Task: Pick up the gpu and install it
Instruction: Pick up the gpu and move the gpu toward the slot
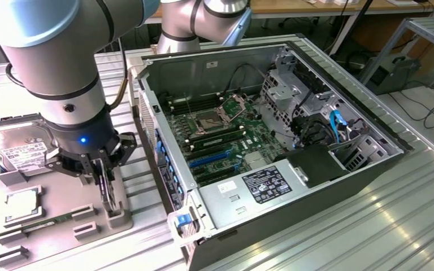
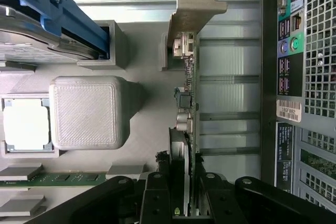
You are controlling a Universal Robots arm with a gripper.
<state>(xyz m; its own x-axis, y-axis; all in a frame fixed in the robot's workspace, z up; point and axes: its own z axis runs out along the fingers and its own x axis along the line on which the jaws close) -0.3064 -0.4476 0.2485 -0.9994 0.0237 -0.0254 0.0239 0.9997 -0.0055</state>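
Observation:
The gpu [image 1: 110, 195] stands on edge in a slot of the grey holder tray [image 1: 66, 237], to the exterior view's left of the open computer case [image 1: 368, 169]. My gripper [image 1: 101, 169] reaches straight down onto the card's top edge. In the wrist view the gpu [image 2: 189, 103] appears edge-on as a thin green board with small parts, its silver bracket [image 2: 193, 3] at the far end. The black fingers [image 2: 156, 190] of the gripper [image 2: 185, 184] press on both faces of the card. The card's lower end still looks seated in the holder.
The tray also carries a silver hard drive [image 1: 17, 149], a CPU [image 1: 22, 204] and a RAM stick [image 1: 47, 221]. Inside the case lies the motherboard with blue expansion slots [image 1: 209, 160]. The case's rear panel [image 2: 304, 77] is close beside the card.

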